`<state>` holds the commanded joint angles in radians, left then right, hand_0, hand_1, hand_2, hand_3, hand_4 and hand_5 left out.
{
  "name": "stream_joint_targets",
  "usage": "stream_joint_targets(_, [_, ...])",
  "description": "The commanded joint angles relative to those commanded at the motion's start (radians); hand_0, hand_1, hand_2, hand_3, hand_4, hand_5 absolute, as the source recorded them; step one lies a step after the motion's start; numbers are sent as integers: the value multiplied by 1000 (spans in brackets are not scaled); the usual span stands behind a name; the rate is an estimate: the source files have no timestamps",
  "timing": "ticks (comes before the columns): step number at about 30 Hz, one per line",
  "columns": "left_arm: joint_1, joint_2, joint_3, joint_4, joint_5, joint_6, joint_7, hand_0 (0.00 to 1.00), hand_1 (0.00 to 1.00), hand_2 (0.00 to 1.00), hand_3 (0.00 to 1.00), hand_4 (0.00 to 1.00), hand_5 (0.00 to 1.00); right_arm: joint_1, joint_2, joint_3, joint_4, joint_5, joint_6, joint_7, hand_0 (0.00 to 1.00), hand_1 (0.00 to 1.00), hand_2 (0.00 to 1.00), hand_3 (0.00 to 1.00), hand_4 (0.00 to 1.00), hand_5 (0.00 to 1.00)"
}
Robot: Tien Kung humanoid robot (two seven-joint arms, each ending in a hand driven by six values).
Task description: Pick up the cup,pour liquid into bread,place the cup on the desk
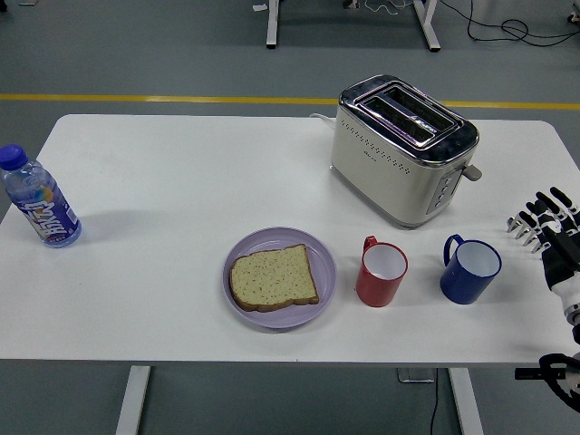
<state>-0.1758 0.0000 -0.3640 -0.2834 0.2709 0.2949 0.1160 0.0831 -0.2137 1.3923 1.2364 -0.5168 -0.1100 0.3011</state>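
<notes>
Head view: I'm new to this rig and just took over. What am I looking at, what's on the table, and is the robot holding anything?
The camera sits high on the robot, looking down over a white table. The black robot hand at the right edge is its right hand, fingers spread, holding nothing; the left hand is out of view. On the table: a water bottle at far left, a purple plate with a slice of bread, a red cup, a blue cup nearest the hand, and a toaster behind them. Both cups stand upright, untouched.
</notes>
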Motion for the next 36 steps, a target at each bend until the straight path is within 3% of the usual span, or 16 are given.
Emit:
stream_joint_targets(5, [3, 0, -7, 0, 13, -1, 4, 679, 683, 698, 542, 251, 998, 2, 6, 9, -25, -28, 20, -12, 672, 570, 624, 602, 735, 60])
stream_joint_targets(10, [7, 0, -11, 0, 21, 0, 6, 679, 683, 698, 542, 251, 998, -3, 5, 13, -23, -37, 0, -18, 671, 571, 624, 604, 737, 65])
stream_joint_targets(16, [12, 0, -11, 0, 26, -2, 7, 679, 683, 698, 542, 251, 998, -9, 5, 9, -1, -32, -62, -15, 669, 565, 620, 603, 734, 72])
stream_joint_targets(26, [6, 0, 0, 0, 6, 0, 1, 679, 683, 698, 542, 251, 998, -15, 11, -33, 41, 50, -184, 101, 664, 551, 611, 588, 721, 79])
stream_joint_targets(36, [3, 0, 5, 0, -4, 0, -1, 679, 683, 698, 542, 251, 998, -13, 14, -74, 47, 62, -208, 121, 659, 549, 609, 584, 709, 72])
